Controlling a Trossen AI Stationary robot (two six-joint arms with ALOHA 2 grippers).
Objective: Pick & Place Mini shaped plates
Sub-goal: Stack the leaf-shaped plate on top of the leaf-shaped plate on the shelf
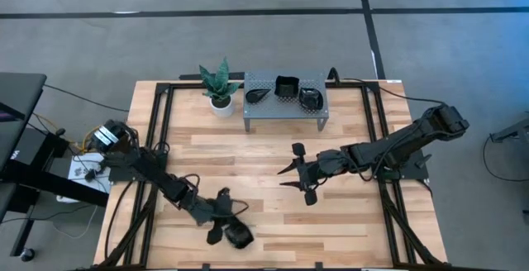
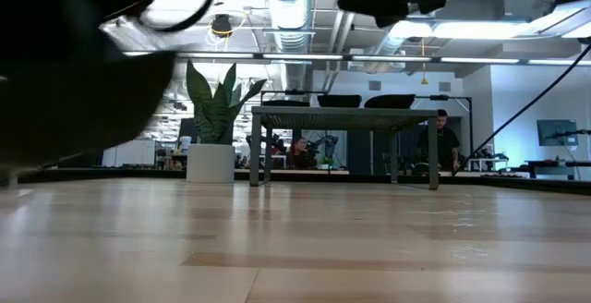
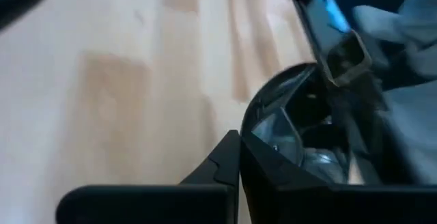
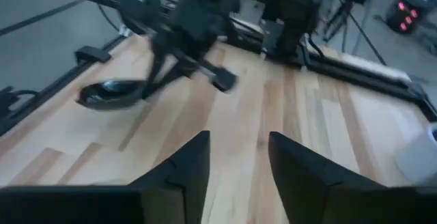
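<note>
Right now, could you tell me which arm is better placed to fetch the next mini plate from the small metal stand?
Probably the right. Its pincer hangs open and empty at mid-table, nearer the metal stand with its plates. The left pincer is down at the near edge on a dark plate.

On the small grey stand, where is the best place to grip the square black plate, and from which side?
Grip the square plate by its raised rim, coming from above with one finger inside and one outside. It sits flat on the stand, between the leaf-shaped plate and the round plate, so side approaches look crowded.
</note>
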